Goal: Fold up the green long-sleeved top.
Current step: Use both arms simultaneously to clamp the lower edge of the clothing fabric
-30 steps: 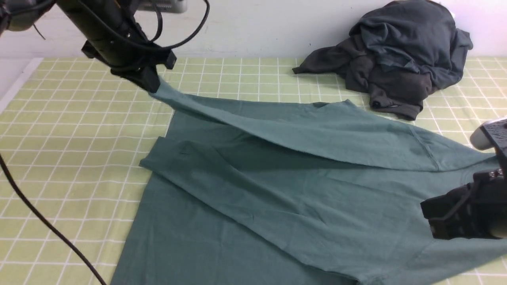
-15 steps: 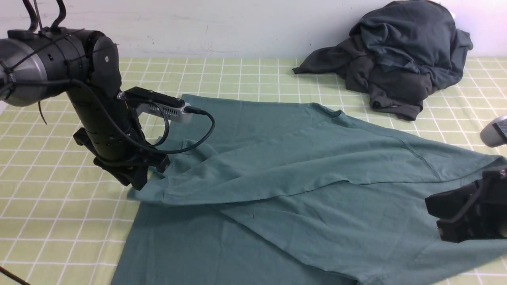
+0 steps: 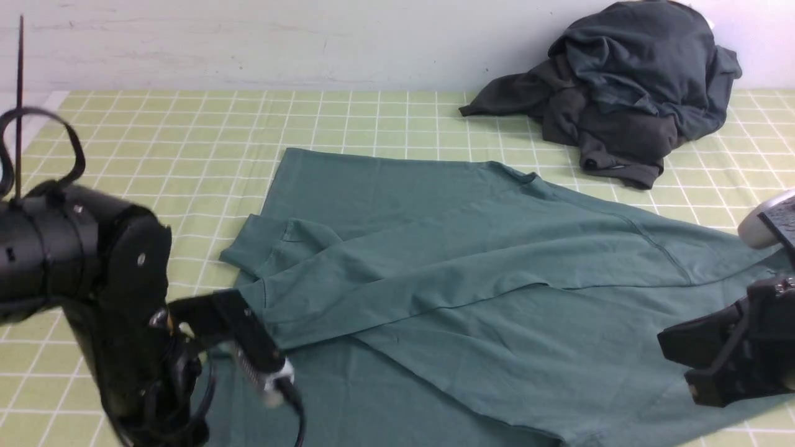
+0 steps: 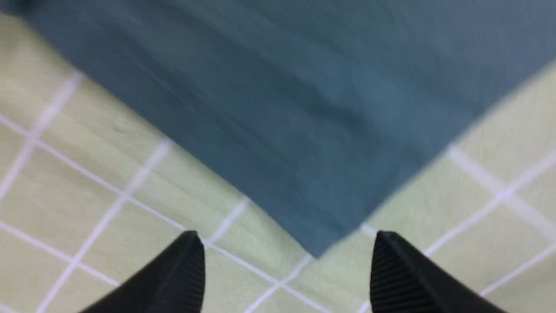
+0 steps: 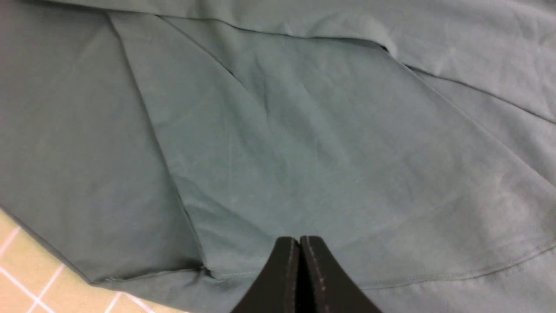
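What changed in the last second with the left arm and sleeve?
The left gripper lowered the sleeve across the green top, opened, let go and pulled back toward the robot. The right gripper stayed shut over the top's right side; the dark clothes heap did not move.

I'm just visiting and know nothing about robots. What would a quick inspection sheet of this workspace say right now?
Surface: yellow-green checked cloth, lying flat.
Job's things: green long-sleeved top spread out, a sleeve laid across its body.
Clutter: dark grey heap of garments at the far right, apart from the top.
Grippers: left gripper open and empty, by a corner of the top; right gripper shut, over the top's right side.
Cables: black cable looping on the left arm.
Surroundings: pale wall behind.
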`<state>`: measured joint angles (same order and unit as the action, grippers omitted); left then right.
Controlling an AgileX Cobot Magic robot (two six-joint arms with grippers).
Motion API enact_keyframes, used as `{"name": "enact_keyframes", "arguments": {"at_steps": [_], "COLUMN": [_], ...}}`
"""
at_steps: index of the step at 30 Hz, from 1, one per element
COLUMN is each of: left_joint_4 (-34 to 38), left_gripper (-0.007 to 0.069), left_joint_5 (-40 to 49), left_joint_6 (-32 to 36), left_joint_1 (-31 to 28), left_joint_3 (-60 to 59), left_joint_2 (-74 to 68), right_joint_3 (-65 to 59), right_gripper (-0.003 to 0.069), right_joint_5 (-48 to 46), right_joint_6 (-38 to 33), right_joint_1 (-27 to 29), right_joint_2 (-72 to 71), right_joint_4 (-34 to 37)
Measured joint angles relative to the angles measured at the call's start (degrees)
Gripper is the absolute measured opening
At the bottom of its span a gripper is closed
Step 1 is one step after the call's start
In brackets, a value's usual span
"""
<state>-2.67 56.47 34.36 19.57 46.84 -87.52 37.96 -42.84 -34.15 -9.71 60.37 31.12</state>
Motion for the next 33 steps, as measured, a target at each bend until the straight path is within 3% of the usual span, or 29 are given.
{"name": "enact_keyframes", "arguments": {"at_steps": [5,10,17,25,29,33], "left_joint_4": [1.6,2.7,0.1,0.5,0.9,1.6], "left_gripper": [0.0472,0.0462,0.0275,0.0032,0.0021,0.0106], "left_joint_5": [-5.6,-8.7,-17.0,-14.3,-12.8,-12.7], "left_joint_6": [13.1,19.2,20.4,18.4,18.1,18.1], "left_joint_1": [1.6,3.0,3.5,3.9,3.9,3.9], "left_joint_3": [-7.2,-8.6,-8.6,-8.6,-8.6,-8.6], "left_joint_2": [0.4,0.5,0.5,2.6,3.5,3.4], "right_joint_3": [0.0,0.0,0.0,0.0,0.0,0.0], "right_gripper": [-0.0014,-0.0014,-0.0014,-0.0014,-0.0014,-0.0014], "right_joint_5": [-0.3,-1.1,-2.2,-2.2,-2.2,-2.2], "right_joint_6": [-2.0,-4.1,-4.6,-4.6,-4.6,-4.6], "right_joint_1": [-1.7,-3.9,-4.6,-4.6,-4.6,-4.6], "right_joint_2": [0.0,0.0,0.0,0.0,0.0,0.0], "right_joint_4": [0.6,0.8,1.0,1.2,1.4,1.8]}}
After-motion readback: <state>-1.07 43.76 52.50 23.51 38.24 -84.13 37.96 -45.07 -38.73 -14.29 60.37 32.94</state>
